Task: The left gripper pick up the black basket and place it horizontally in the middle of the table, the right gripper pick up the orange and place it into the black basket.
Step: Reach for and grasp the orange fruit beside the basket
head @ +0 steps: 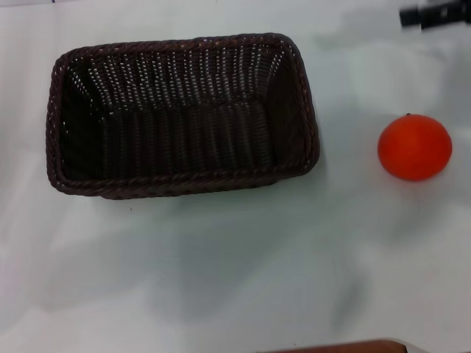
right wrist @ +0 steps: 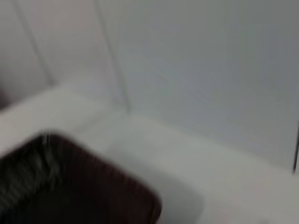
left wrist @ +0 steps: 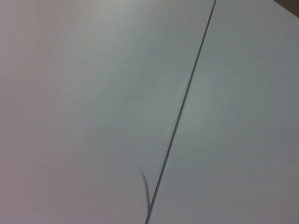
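The black basket lies lengthwise across the white table, left of centre, upright and empty. A blurred corner of it also shows in the right wrist view. The orange rests on the table to the right of the basket, apart from it. A black piece of my right gripper shows at the far right corner, beyond the orange and not touching it. My left gripper is out of view. The left wrist view shows only a white surface with a thin dark seam.
A brown edge shows at the near side of the table. White table lies between the basket and the orange and in front of both.
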`<action>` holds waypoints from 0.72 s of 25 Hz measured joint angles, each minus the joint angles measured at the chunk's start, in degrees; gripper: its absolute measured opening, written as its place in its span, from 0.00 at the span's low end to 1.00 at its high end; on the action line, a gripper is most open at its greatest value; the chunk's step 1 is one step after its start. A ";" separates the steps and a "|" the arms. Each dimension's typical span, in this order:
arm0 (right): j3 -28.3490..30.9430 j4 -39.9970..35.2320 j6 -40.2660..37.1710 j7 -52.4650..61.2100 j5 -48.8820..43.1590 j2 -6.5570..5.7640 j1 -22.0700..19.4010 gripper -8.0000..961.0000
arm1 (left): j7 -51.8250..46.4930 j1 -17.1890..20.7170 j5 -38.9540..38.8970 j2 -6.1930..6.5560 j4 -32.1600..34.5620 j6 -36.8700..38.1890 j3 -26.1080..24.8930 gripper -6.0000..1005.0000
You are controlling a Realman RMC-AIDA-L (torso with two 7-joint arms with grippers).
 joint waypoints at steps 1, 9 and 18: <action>-0.32 -0.10 -1.16 0.01 -3.17 0.04 0.99 0.89 | 0.01 -0.01 -0.01 0.00 -0.06 -0.06 -0.04 0.49; -6.60 0.29 -2.59 0.05 -14.96 0.72 2.65 0.89 | 0.03 -0.29 -0.02 -0.07 -0.44 -1.40 -0.14 0.49; -11.98 4.96 -3.50 0.26 -21.70 1.02 3.21 0.83 | 0.06 -1.87 -0.02 -0.09 -0.91 -2.16 -0.16 0.49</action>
